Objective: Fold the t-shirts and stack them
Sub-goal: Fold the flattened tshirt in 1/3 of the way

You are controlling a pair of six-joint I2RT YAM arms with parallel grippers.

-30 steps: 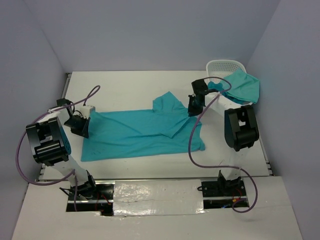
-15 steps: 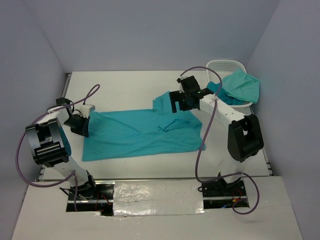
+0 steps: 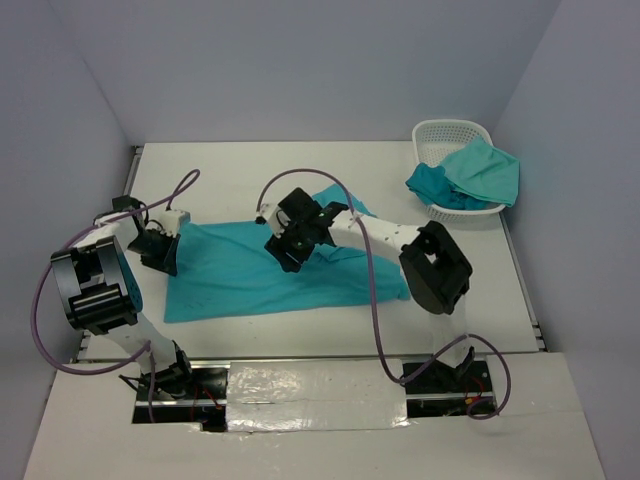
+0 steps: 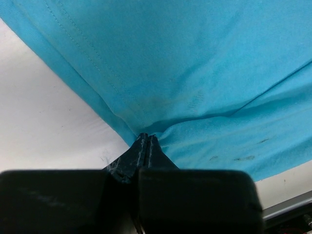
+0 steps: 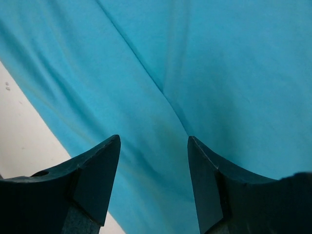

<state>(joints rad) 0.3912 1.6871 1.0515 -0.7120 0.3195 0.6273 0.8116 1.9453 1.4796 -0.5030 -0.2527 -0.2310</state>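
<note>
A teal t-shirt (image 3: 240,275) lies spread flat across the middle of the table. My left gripper (image 3: 165,258) sits at its left edge, shut on a pinch of the hem. In the left wrist view the closed fingertips (image 4: 147,138) bite the t-shirt (image 4: 204,68) where it puckers. My right gripper (image 3: 288,248) hangs over the shirt's middle, open and holding nothing. In the right wrist view its two fingers (image 5: 97,165) stand apart just above the smooth t-shirt cloth (image 5: 204,73), and a fold line runs between them.
A white basket (image 3: 440,130) at the back right holds more t-shirts, one teal (image 3: 435,185) and one green (image 3: 485,170). Grey walls close in both sides. Purple cables loop from both arms. Bare white table (image 3: 230,165) lies behind the shirt.
My right arm has swung left from the shirt's right sleeve to over its middle, and its jaws have opened. The left gripper has stayed put, still pinching the hem.
</note>
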